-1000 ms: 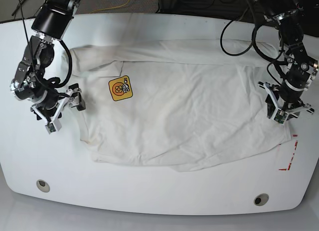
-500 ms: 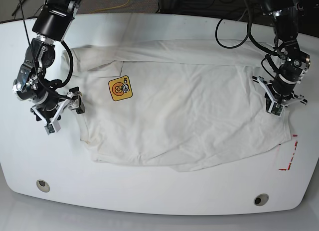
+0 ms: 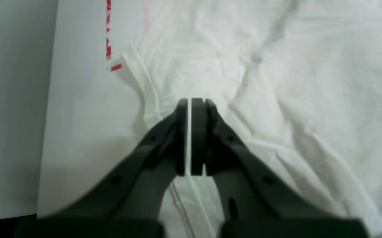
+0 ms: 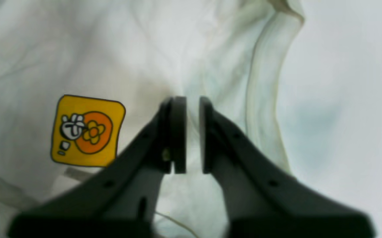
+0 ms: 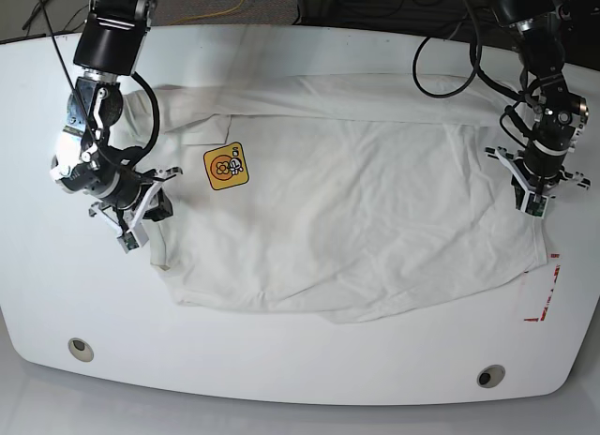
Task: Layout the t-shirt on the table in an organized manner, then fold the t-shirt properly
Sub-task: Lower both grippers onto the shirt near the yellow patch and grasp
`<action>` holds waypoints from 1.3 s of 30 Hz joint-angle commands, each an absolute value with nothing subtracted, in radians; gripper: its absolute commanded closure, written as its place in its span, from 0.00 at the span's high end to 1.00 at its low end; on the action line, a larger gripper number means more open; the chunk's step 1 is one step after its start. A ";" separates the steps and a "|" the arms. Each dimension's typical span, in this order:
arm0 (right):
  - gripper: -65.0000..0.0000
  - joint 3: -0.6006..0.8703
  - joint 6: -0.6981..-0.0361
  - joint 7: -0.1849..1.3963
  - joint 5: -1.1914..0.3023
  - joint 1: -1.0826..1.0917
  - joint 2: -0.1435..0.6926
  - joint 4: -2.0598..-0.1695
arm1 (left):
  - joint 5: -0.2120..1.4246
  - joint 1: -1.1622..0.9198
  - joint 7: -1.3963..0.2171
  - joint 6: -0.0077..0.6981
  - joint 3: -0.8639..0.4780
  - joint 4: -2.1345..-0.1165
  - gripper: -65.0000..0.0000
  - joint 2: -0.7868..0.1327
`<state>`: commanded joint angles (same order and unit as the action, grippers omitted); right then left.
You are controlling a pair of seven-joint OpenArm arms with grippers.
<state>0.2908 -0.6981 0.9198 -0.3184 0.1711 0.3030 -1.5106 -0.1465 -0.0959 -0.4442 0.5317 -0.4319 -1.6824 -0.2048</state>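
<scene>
Off-white t-shirt (image 5: 356, 219) lying beneath nearly closed left gripper (image 3: 190, 105) and right gripper (image 4: 186, 102).

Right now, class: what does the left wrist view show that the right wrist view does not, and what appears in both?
Only the left wrist view shows the red tape mark beside the shirt's hem, and the left gripper, almost closed. Only the right wrist view shows the yellow-orange print and the right gripper, with a small gap between its fingers. Both show the off-white t-shirt lying on the white table.

Black cables (image 5: 441, 55), yellow cable (image 5: 246, 2) behind far edge.
</scene>
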 joint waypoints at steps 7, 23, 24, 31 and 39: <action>0.00 0.257 -0.698 0.839 -0.189 0.202 0.271 -1.397 | -0.147 -0.091 -0.444 0.532 -0.383 -1.555 0.00 -0.209; 0.00 0.332 -0.698 0.734 -0.148 0.120 0.321 -1.248 | -0.223 -0.048 -0.444 0.538 -0.220 -1.362 0.00 -0.217; 0.00 0.341 -0.698 0.734 -0.148 0.107 0.329 -1.259 | -0.237 -0.042 -0.444 0.538 -0.214 -1.362 0.00 -0.217; 0.00 0.369 -0.698 0.736 -0.150 -0.038 0.348 -1.374 | -0.291 -0.044 -0.446 0.539 -0.189 -1.368 0.00 -0.216; 0.00 0.371 -0.698 0.737 -0.150 -0.194 0.338 -1.501 | -0.348 -0.097 -0.450 0.615 -0.189 -1.409 0.00 -0.217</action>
